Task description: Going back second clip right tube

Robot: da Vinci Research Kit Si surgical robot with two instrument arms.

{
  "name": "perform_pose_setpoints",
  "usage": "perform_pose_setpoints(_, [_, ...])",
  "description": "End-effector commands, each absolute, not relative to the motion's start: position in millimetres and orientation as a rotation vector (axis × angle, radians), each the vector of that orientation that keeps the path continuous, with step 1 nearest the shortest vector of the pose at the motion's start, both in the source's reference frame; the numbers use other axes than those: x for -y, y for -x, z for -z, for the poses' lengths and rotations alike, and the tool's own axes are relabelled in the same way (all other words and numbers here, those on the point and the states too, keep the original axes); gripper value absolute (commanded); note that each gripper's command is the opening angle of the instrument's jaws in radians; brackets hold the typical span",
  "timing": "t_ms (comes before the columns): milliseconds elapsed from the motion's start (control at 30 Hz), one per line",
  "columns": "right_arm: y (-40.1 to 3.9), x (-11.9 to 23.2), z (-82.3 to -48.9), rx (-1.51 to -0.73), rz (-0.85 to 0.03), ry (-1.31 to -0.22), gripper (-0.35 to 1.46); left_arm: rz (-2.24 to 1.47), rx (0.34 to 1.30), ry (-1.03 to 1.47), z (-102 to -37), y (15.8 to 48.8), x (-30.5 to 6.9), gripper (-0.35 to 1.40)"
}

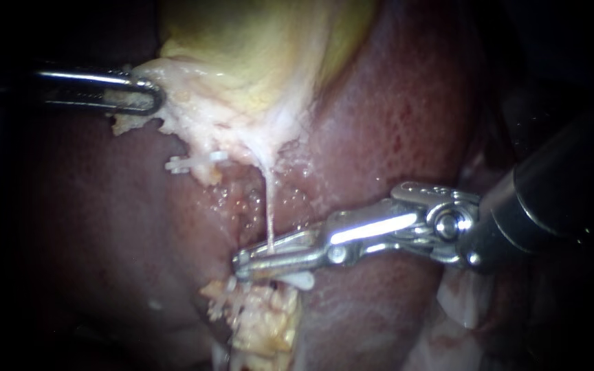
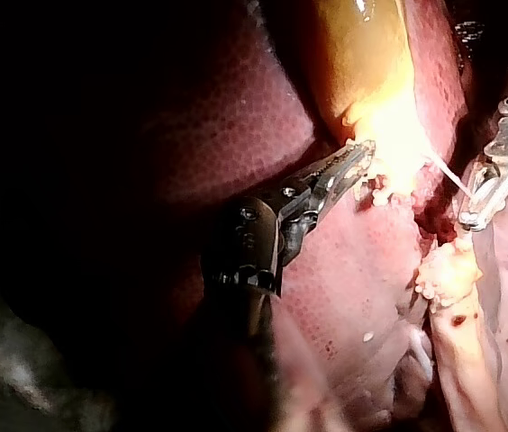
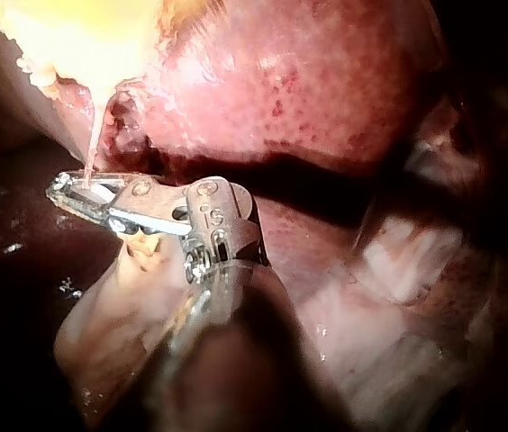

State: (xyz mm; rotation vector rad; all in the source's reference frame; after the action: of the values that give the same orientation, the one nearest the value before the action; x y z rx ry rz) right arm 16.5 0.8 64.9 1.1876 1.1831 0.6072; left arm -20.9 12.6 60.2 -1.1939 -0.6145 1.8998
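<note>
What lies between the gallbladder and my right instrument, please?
A thin tube spans that gap, from the gallbladder down to the right instrument; the endoscope view shows it over liver.

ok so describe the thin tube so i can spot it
Start at the yellow gallbladder up top and follow its whitish tissue down to where it narrows. The tube is the thread-thin pale strand dropping straight to the tip of the right instrument, unlike the stubby white clip lying crosswise beside it.
</note>
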Motion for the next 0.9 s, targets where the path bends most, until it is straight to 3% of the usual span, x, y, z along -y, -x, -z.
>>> perform_pose_setpoints(33, [-16.5,-0.7,-64.9,-1.183,-0.607,-1.188,-0.32,-1.899,0.615,1.194,-60.2,20.9,-12.6,-0.35])
perform_pose_setpoints(133, [-16.9,-0.8,-65.0,-1.184,-0.611,-1.183,0.05,-1.899,0.615,1.194,-60.1,20.9,-12.6,-0.35])
perform_pose_setpoints(267, [-17.3,-0.6,-65.2,-1.187,-0.621,-1.172,0.3,-1.899,0.616,1.194,-60.1,20.9,-12.5,-0.35])
perform_pose_setpoints(467, [-17.5,-0.6,-65.3,-1.207,-0.643,-1.118,0.43,-1.9,0.615,1.194,-60.1,20.9,-12.5,-0.35])
perform_pose_setpoints(533, [-17.6,-0.5,-65.4,-1.23,-0.621,-1.074,0.45,-1.9,0.615,1.194,-60.2,20.9,-12.4,-0.35])
perform_pose_setpoints(900, [-17.5,0.9,-67.8,-1.281,-0.705,-0.834,0.49,-1.896,0.617,1.192,-60.3,20.9,-12.3,-0.35])
